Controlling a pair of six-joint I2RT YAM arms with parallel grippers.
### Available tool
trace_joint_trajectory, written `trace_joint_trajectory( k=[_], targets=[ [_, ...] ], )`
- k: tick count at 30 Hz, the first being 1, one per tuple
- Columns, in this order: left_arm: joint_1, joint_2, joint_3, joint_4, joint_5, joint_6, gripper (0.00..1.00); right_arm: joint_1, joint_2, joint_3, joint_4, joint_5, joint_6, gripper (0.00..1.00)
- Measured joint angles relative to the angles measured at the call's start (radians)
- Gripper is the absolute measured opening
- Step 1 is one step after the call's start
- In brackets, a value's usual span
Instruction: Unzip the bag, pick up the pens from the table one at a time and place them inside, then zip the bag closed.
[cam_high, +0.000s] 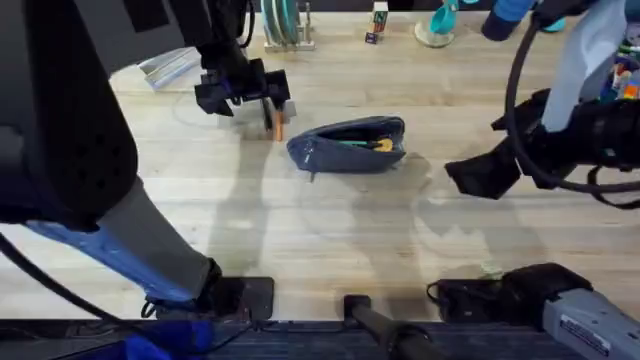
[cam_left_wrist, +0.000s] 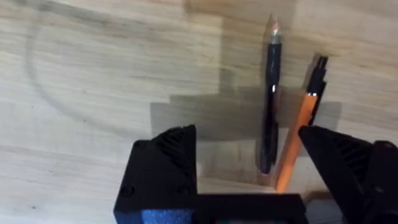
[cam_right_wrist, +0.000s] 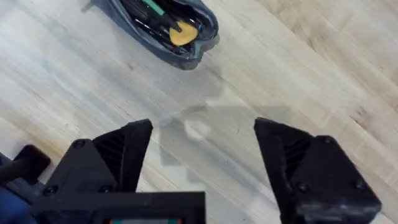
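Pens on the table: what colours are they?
One black pen, one orange pen with a dark tip; left wrist view shows them best.

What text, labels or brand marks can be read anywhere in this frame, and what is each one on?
None can be read.
White label on the right arm's base: print too blurred to read.
Small box at the table's far edge: markings too small to read.
The bag and the pens show no lettering.

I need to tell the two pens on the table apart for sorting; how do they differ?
The black pen is dark along its whole barrel; the orange pen has a bright barrel with a dark tip. The black pen lies straight in the left wrist view, the orange pen slanted toward it. Both are slim and rest on the table.
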Motion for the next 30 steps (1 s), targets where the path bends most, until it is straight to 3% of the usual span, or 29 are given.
trace_joint_trajectory(
  k=[30],
  targets=[
    [0.020,0.023,-0.030,0.069,-0.030,-0.020,0.993,0.000,0.000,0.000,0.000,0.000,0.000,0.998]
  ],
)
